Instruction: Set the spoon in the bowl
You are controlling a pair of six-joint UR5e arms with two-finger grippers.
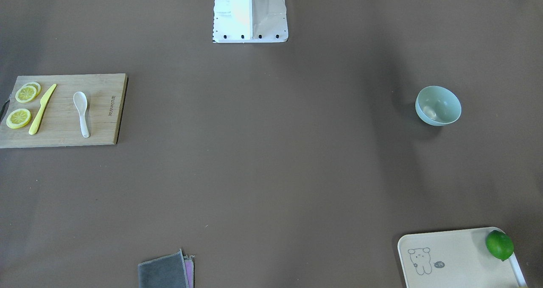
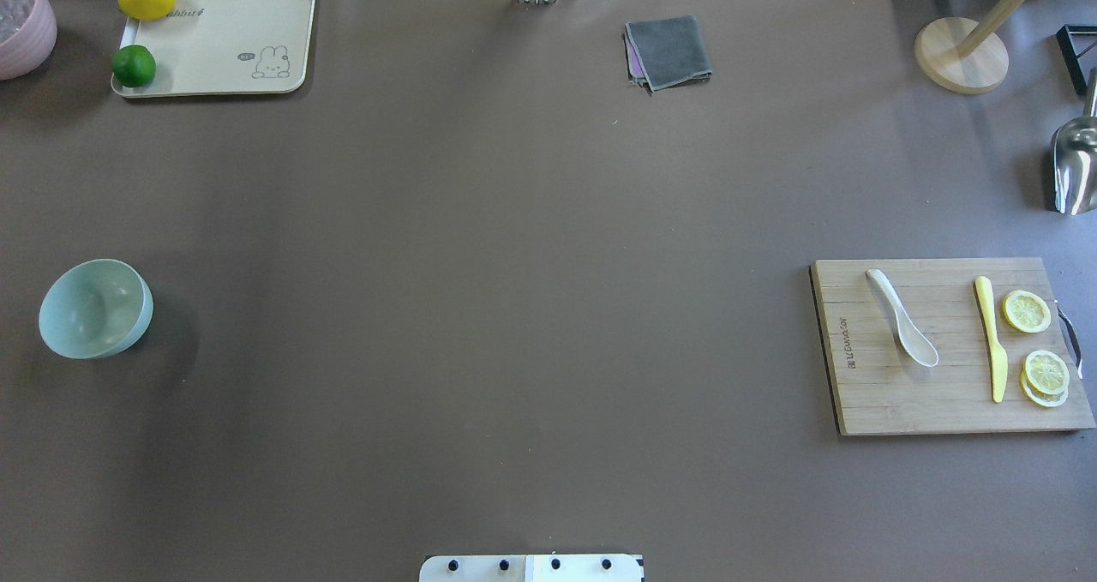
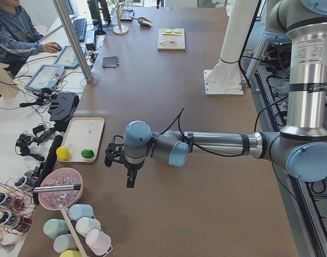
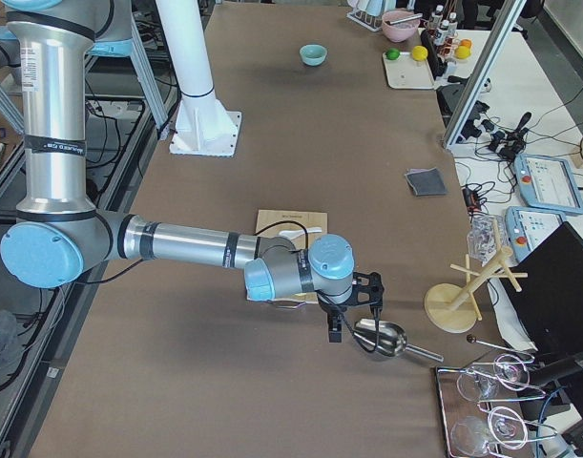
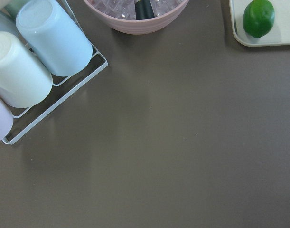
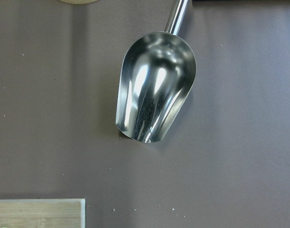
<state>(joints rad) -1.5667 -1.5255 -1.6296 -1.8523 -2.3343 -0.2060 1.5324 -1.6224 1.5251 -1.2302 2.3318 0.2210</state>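
The small glossy white soup spoon, laid handle-to-11 and scoop-to-5 o'clock on the wooden cutting board at the overhead view's 3 o'clock, is judged nearer the right gripper, whose grip cannot be told, with the round pale mint-green bowl far off at 9 o'clock.

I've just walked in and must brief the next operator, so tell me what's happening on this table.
Nothing is being handled yet. The small glossy white soup spoon lies on the wooden cutting board beside a slim yellow plastic knife, on the robot's right. The round pale mint-green bowl stands empty far off on its left. The right gripper hangs above a shiny metal scoop past the board, and the left gripper hangs above bare table past the bowl. Whether either is open cannot be told.
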